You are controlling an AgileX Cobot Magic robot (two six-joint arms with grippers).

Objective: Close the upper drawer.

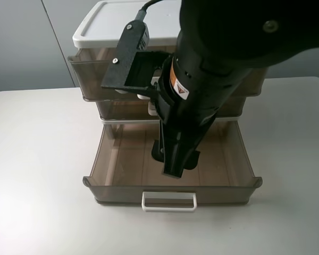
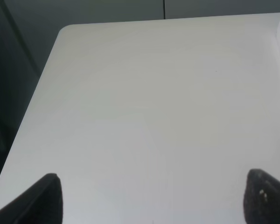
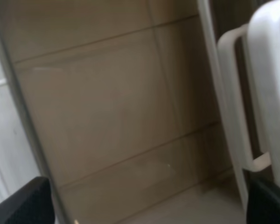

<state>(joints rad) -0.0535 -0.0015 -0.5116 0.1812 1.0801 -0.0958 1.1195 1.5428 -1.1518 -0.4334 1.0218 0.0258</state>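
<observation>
1. Grey wall panels are standing behind a white table point(image 1: 37, 159), which is carrying a brown plastic drawer unit point(image 1: 122, 24) with a white top.
2. Its big drawer point(image 1: 117, 191), the lowest of the three, is sitting pulled far out toward the high camera, with its wide white handle point(image 1: 169, 202) facing forward.
3. Two shallower drawers point(image 1: 90, 79) are sitting above it, further back in the frame.
4. The right gripper point(image 1: 174, 164) is hanging tip-down above the big drawer, over its floor and behind its front wall. It is not touching the floor.
5. The right wrist view is showing that gripper's fingertips point(image 3: 23, 203) spread far apart and holding nothing. The drawer's brown floor is lying between them, and two small white handles point(image 3: 238, 98) are showing close by.
6. The left gripper point(image 2: 151, 200) is hovering over the table near a corner, well apart from the big drawer. Its fingers are spread wide and gripping nothing.
</observation>
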